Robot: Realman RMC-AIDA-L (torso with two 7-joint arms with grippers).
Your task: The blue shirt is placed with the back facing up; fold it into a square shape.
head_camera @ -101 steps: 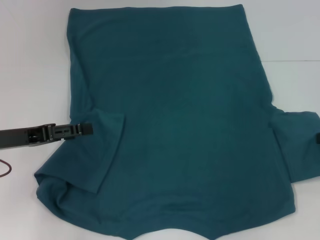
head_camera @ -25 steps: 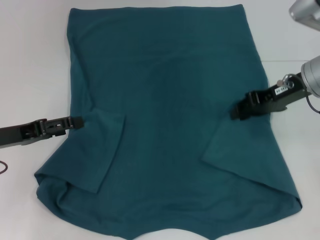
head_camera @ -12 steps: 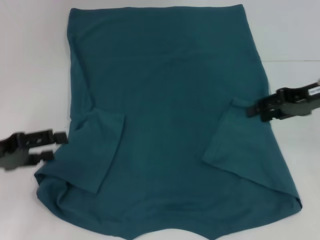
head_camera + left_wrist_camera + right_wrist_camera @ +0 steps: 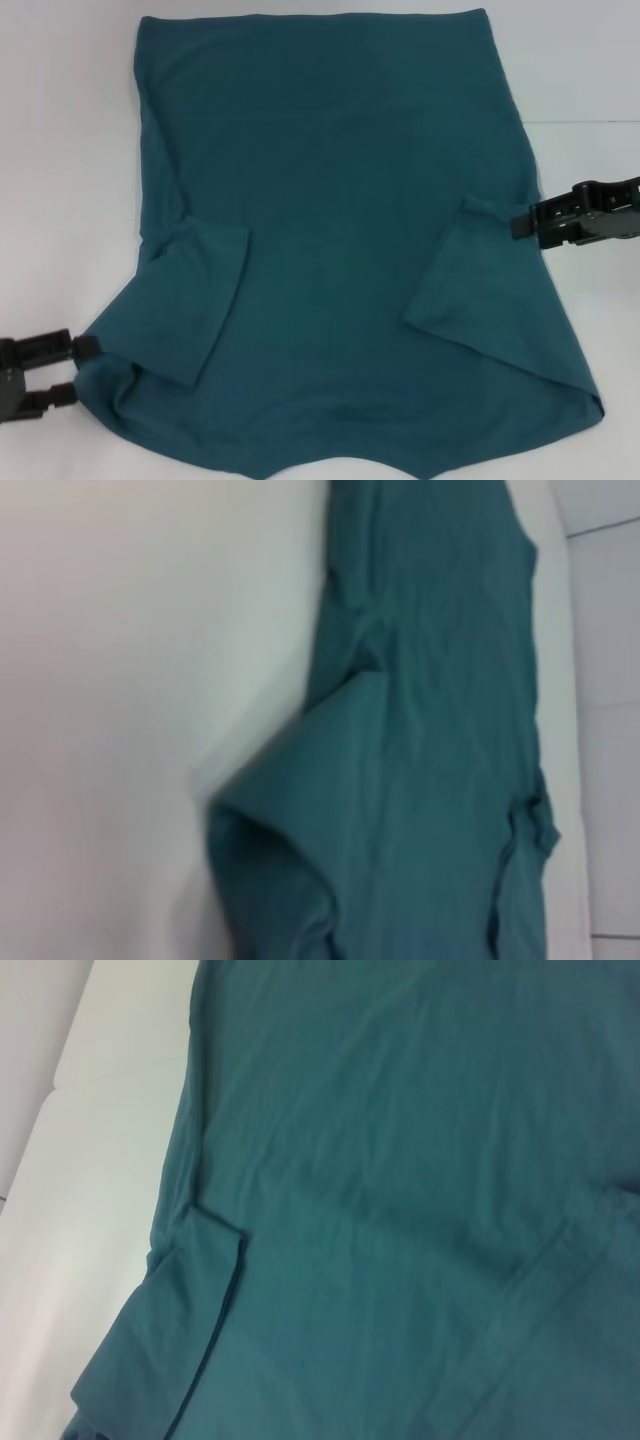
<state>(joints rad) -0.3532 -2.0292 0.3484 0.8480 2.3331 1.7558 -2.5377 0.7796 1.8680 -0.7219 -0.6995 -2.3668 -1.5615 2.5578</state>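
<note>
- On the white counter in the head view, the blue shirt lies spread flat with its plain side up. Both sleeves are already folded inward onto the body, and the collar end is toward the robot.
- At the shirt's near left corner, the left pincer sits low with its two fingers spread, one above the other, just at the bunched shoulder edge. It pinches nothing visible. The cloth there is rumpled and doubled, so a clean grip would probably need the fingers to take the whole edge rather than one layer.
- At the right side edge, beside the folded right sleeve, the right pincer hovers well above the cloth. Its fingers look spread a little, with no cloth between them.
- Judged from this, the next fold is a lengthwise one. It would go best if both pincers grip matching points on the shirt, lift together, and lay the fabric over without dragging the tucked sleeves out.
- From the left wrist view, the shirt runs away along the counter, with the lumpy corner close at hand. That arm's own fingers do not show.
- From the right wrist view, the shirt fills most of the picture, with the folded left sleeve lying flat at the far side. No fingers show here either.
</note>
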